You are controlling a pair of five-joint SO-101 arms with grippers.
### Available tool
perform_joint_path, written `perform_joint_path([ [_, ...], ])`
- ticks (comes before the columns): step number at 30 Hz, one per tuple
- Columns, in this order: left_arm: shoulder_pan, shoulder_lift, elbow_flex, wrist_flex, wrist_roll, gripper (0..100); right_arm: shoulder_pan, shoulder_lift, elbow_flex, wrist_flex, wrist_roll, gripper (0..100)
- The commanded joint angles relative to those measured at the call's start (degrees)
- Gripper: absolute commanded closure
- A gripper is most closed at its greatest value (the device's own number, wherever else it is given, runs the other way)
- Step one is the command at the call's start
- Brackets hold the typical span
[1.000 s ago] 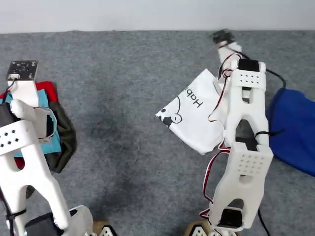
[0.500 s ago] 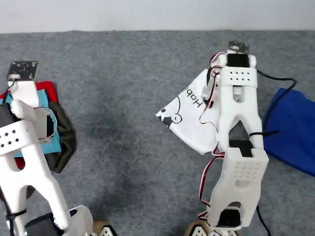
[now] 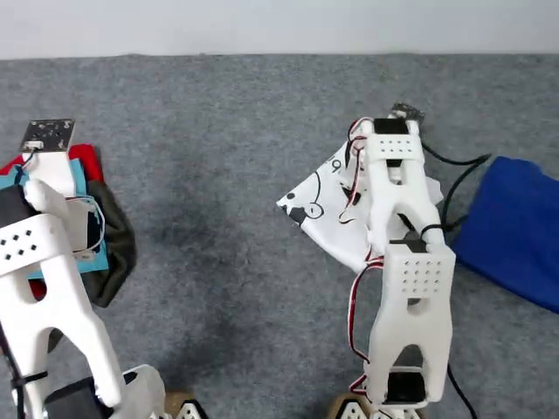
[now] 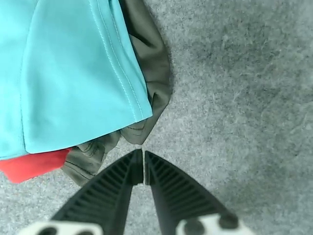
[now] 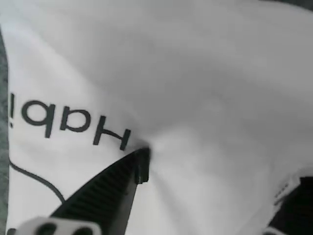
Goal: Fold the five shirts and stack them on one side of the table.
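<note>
A white printed shirt [image 3: 323, 205] lies crumpled at centre right, with my right arm [image 3: 403, 218] stretched over it. In the right wrist view my right gripper [image 5: 215, 181] is open and pressed into the white shirt [image 5: 195, 73], with cloth bulging between one black finger [image 5: 132, 171] and the other at the edge. A blue shirt [image 3: 515, 231] lies at the far right. At the left a teal shirt [image 4: 63, 73], a dark olive shirt [image 4: 151, 63] and a red shirt [image 4: 29, 166] are stacked. My left gripper [image 4: 143, 166] is shut over bare carpet beside the olive shirt's edge.
Grey carpet [image 3: 218, 148] covers the table, with a wide open stretch between the two arms. Behind it runs a white wall [image 3: 262, 26]. Red and black cables [image 3: 362, 188] hang along the right arm above the white shirt.
My right arm has swung left across the white shirt, and the shirt's far corner is now hidden beneath it. The left arm has only nudged slightly.
</note>
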Motion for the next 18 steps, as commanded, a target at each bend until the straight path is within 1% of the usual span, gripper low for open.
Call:
perform_joint_path([
  [1,-0.5,-2.2,-0.4,1.1,-0.1,99,-0.1,2.7,-3.0,-1.8,-0.6,63.8],
  [3,-0.5,-2.2,-0.4,1.1,-0.1,99,0.0,4.2,-3.0,-1.6,-0.4,70.8],
  [7,-0.5,-2.2,-0.4,1.1,-0.1,99,0.9,4.5,-3.1,-0.7,-0.4,89.5],
  [9,-0.5,-2.2,-0.4,1.1,-0.1,99,1.7,4.5,-3.1,-0.7,-0.2,96.5],
  [11,-0.5,-2.2,-0.4,1.1,-0.1,99,2.2,4.5,-3.1,0.0,1.2,99.1],
  [15,-0.5,-2.2,-0.4,1.1,-0.1,99,2.8,2.2,-3.1,2.8,6.9,98.8],
  [18,-0.5,-2.2,-0.4,1.1,-0.1,99,3.3,-2.3,-3.1,5.5,11.6,98.8],
])
